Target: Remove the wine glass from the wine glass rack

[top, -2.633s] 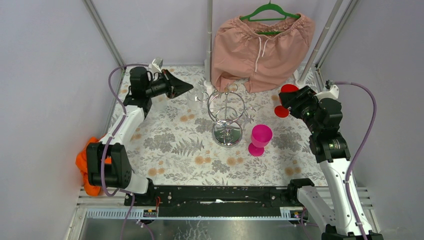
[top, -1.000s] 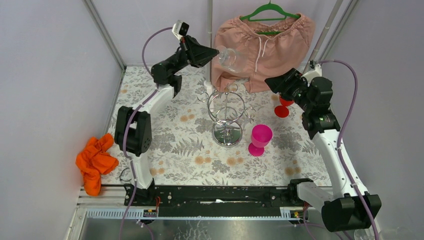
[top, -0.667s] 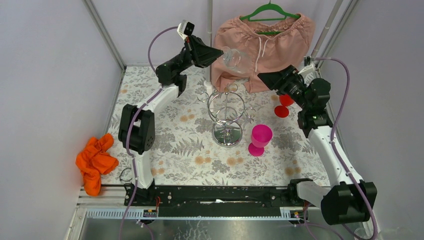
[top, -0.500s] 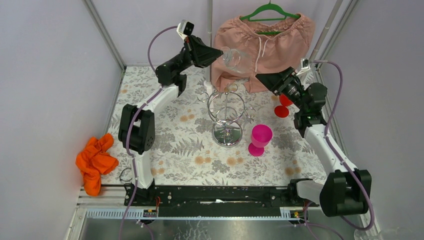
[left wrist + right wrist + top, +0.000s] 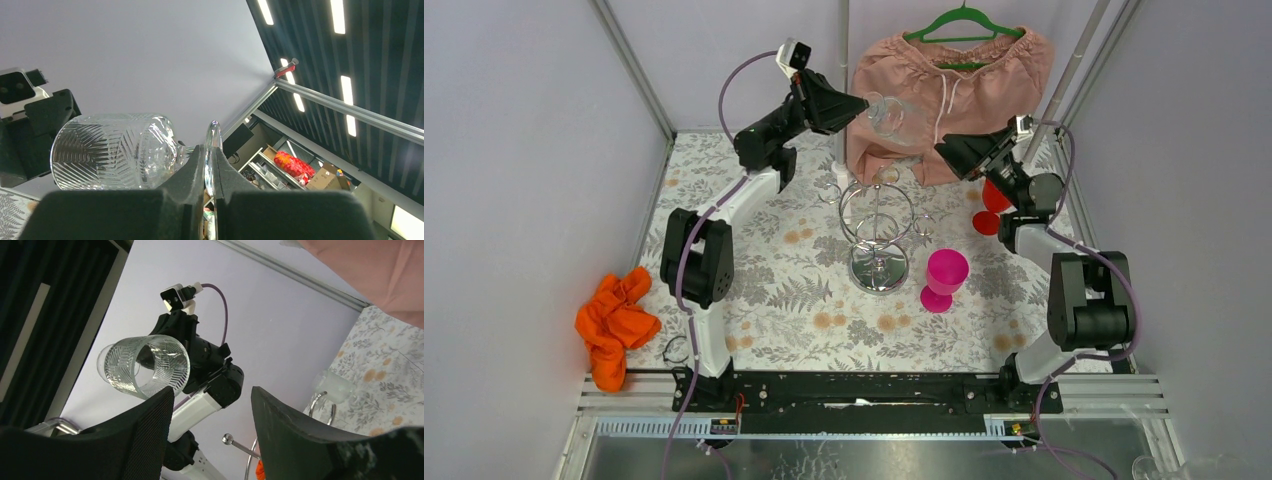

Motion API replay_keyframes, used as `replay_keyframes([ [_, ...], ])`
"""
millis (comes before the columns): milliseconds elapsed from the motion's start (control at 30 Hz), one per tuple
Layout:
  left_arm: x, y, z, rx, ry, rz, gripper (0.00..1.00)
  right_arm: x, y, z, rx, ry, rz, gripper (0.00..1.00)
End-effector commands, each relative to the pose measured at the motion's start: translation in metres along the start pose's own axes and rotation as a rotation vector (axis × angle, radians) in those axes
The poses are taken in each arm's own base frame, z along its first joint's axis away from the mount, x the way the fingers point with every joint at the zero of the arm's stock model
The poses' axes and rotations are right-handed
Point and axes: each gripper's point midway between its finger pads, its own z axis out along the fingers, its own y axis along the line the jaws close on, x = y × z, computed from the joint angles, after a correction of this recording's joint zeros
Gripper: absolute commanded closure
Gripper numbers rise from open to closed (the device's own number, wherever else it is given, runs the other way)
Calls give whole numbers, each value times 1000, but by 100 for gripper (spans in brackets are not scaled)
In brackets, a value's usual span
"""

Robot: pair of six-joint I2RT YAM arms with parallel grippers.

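Observation:
My left gripper (image 5: 862, 103) is shut on the flat foot of a clear ribbed wine glass (image 5: 890, 117) and holds it on its side, high in front of the pink shorts. In the left wrist view the foot (image 5: 212, 150) is pinched between the pads and the bowl (image 5: 114, 151) lies to the left. The chrome wine glass rack (image 5: 876, 225) stands below on its round base (image 5: 878, 271). No glass hangs on its left side. My right gripper (image 5: 946, 150) is open and empty, raised right of the held glass (image 5: 145, 365).
A pink goblet (image 5: 944, 279) stands right of the rack base. A red goblet (image 5: 994, 203) stands under my right arm. Pink shorts (image 5: 949, 90) hang on a green hanger at the back beside a vertical pole (image 5: 843, 70). An orange cloth (image 5: 611, 326) lies at the left edge.
My left gripper rose from beside the rack to high at the back with the clear glass in it. My right arm lifted and swung its open gripper left toward the glass.

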Motion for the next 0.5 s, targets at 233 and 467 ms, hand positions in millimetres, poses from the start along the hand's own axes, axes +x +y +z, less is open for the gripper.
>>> replay_keyframes([
  [233, 5, -28, 8, 124, 25, 89, 100, 4, 83, 8, -283, 83, -167, 33],
  [467, 5, -18, 13, 136, 29, 64, 100, 8, 92, 16, -310, 107, -143, 33],
])
